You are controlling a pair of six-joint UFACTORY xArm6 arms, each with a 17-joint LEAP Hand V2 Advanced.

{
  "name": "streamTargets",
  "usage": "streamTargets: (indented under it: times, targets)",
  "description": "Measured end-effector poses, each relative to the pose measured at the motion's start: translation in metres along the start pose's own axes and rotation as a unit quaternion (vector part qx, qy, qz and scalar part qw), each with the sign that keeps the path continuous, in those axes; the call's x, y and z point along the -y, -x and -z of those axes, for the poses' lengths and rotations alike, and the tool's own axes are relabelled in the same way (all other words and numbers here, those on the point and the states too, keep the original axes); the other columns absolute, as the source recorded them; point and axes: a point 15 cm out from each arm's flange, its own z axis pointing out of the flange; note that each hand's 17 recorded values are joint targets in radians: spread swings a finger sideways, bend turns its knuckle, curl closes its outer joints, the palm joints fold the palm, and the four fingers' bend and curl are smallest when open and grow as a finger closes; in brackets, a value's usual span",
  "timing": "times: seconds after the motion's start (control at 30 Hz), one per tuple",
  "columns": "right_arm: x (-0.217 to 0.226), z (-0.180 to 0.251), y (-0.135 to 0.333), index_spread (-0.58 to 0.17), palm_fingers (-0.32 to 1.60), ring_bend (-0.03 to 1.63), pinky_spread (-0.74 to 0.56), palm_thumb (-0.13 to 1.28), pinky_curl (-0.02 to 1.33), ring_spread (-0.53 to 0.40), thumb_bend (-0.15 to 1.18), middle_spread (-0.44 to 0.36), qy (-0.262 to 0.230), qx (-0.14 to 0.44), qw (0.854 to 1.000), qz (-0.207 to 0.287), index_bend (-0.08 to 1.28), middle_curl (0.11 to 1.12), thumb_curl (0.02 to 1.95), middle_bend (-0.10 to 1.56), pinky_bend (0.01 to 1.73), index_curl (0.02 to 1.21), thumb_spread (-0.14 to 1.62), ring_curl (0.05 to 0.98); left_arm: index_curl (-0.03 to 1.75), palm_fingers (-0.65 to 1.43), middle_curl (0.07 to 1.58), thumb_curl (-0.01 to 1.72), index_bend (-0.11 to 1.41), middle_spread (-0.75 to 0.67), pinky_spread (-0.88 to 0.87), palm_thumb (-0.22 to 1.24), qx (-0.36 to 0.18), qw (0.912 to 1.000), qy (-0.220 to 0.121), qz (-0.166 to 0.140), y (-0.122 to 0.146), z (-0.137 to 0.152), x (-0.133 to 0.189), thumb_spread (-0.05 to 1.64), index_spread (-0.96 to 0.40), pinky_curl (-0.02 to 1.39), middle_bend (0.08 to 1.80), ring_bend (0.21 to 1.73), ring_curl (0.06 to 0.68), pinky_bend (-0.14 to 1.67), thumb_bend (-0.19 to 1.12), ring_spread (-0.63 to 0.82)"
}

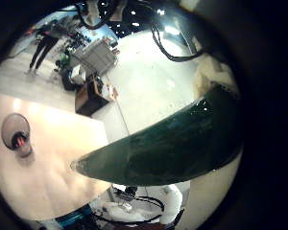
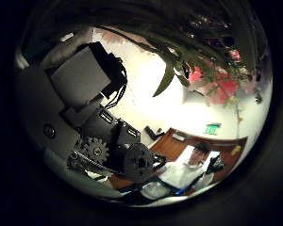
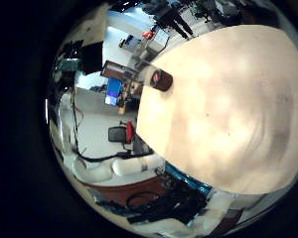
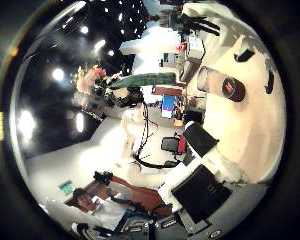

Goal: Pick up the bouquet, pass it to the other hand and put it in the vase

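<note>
**Bouquet aloft in left hand, hand-over pending**

Bouquet (image 1: 178, 144) fills the left palm views: dark green wrap close across the palm, red and pink blooms (image 2: 212, 80) above. Left hand (image 2: 104, 141) appears curled round it, lifted clear of the counter (image 1: 48, 153). Vase (image 1: 17, 134) stands on the counter, well apart. Right hand (image 4: 205, 195): finger state not discernible. Judged step: transfer. Next: bring the right hand to the wrap
</note>
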Motion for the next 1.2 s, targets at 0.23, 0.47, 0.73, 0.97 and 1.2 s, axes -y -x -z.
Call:
streamTargets:
  times: [0.23,0.47,0.73,0.97,1.2]
  targets:
    - [0.002,0.005,-0.008,-0.408,-0.01,0.86,0.20,0.79,0.69,-0.026,-0.03,-0.060,-0.006,0.002,1.000,-0.009,0.36,0.43,0.61,0.55,0.89,0.45,1.04,0.426,1.07,0.96,1.01,0.73,0.78,-0.53,-0.53,1.02,0.071,0.9949,-0.048,-0.053,-0.004,0.046,0.010,1.06,-0.70,0.92,1.18,1.58,0.596,1.30,0.09,-0.39]
    - [0.003,0.005,-0.009,-0.407,0.01,0.74,0.38,0.78,0.59,0.080,-0.02,-0.025,-0.007,0.002,1.000,-0.011,0.26,0.37,0.56,0.41,0.81,0.40,1.03,0.349,1.15,0.96,1.02,0.75,0.74,-0.54,-0.54,1.03,0.111,0.9888,-0.073,-0.068,0.009,0.063,0.013,1.07,-0.72,0.94,1.17,1.59,0.592,1.29,0.07,-0.39]
    - [0.003,0.005,-0.009,-0.401,0.08,0.67,0.45,0.78,0.51,0.109,-0.02,-0.018,-0.008,0.004,1.000,-0.012,0.18,0.35,0.54,0.34,0.73,0.37,1.03,0.301,1.22,0.97,1.02,0.78,0.70,-0.54,-0.55,1.04,0.106,0.9906,-0.070,-0.051,0.028,0.060,0.008,1.08,-0.74,0.97,1.16,1.59,0.586,1.28,0.04,-0.39]
    - [0.003,0.005,-0.007,-0.397,0.11,0.63,0.47,0.78,0.46,0.122,-0.02,-0.013,-0.008,0.003,1.000,-0.012,0.17,0.34,0.52,0.30,0.70,0.34,1.03,0.278,1.27,0.98,1.03,0.80,0.66,-0.55,-0.56,1.05,0.096,0.9927,-0.066,-0.033,0.044,0.056,0.008,1.09,-0.75,0.98,1.15,1.59,0.581,1.26,0.02,-0.38]
    - [0.003,0.006,-0.008,-0.400,0.13,0.61,0.47,0.79,0.43,0.127,-0.02,-0.011,-0.009,0.003,1.000,-0.011,0.17,0.34,0.51,0.27,0.69,0.32,1.03,0.261,1.30,0.99,1.04,0.81,0.63,-0.55,-0.57,1.05,0.089,0.9936,-0.066,-0.018,0.060,0.056,0.011,1.09,-0.76,0.99,1.14,1.57,0.577,1.24,0.00,-0.39]
